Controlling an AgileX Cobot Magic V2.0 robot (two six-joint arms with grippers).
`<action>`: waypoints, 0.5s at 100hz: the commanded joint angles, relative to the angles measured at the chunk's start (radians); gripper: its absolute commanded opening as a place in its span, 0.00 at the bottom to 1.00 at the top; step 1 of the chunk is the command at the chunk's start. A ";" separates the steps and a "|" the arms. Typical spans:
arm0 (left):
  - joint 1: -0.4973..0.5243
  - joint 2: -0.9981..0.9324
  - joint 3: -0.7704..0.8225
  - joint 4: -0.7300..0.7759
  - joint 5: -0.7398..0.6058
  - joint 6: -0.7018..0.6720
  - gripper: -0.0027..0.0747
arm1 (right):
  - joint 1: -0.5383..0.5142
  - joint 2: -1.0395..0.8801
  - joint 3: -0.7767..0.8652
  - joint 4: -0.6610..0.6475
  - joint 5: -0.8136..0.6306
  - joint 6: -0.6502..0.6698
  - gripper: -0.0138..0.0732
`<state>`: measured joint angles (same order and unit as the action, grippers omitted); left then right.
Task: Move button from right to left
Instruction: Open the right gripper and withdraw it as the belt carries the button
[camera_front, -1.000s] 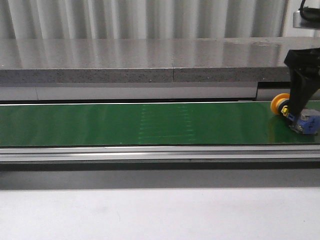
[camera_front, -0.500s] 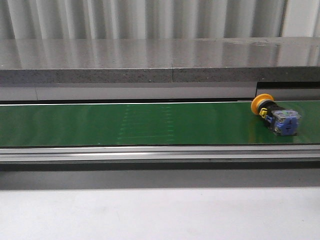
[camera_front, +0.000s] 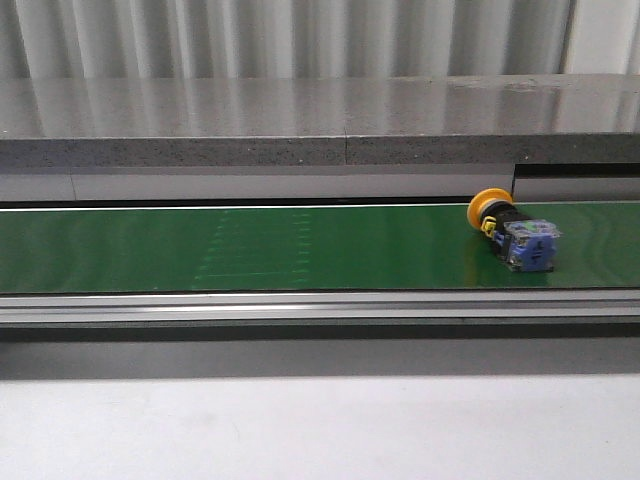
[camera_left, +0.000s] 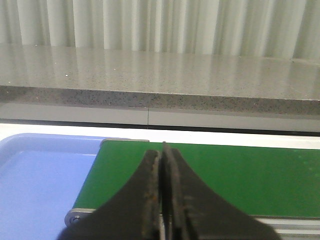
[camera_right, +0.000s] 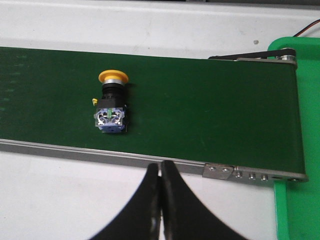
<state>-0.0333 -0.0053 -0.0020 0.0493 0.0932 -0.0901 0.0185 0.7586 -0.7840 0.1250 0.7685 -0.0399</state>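
Button (camera_front: 512, 232) lying free on green belt (camera_front: 250, 250), right end, w/ both grippers (camera_right: 160, 200) pressed together empty—leftward trip mostly remaining.

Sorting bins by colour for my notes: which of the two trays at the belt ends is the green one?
The green tray sits at the belt end nearest the button; the blue tray is by the left hand.

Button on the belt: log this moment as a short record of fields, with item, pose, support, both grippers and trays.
item: button, yellow head, blue-grey block
pose: lying on its side, untouched
support: green belt, right part
left gripper: fingers shut, empty, over the belt's left end
right gripper: fingers shut, empty, clear of the belt
trays: blue tray at left end; green tray at right end
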 joint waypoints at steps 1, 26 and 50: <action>0.003 -0.033 0.025 -0.008 -0.084 0.000 0.01 | 0.000 -0.110 0.032 0.010 -0.077 -0.014 0.08; 0.003 -0.033 0.025 -0.008 -0.084 0.000 0.01 | 0.000 -0.438 0.193 0.010 -0.078 -0.014 0.08; 0.003 -0.033 0.023 -0.008 -0.084 0.000 0.01 | 0.000 -0.669 0.286 0.010 -0.076 -0.014 0.08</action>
<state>-0.0333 -0.0053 -0.0020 0.0493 0.0932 -0.0901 0.0185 0.1317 -0.4946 0.1250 0.7637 -0.0416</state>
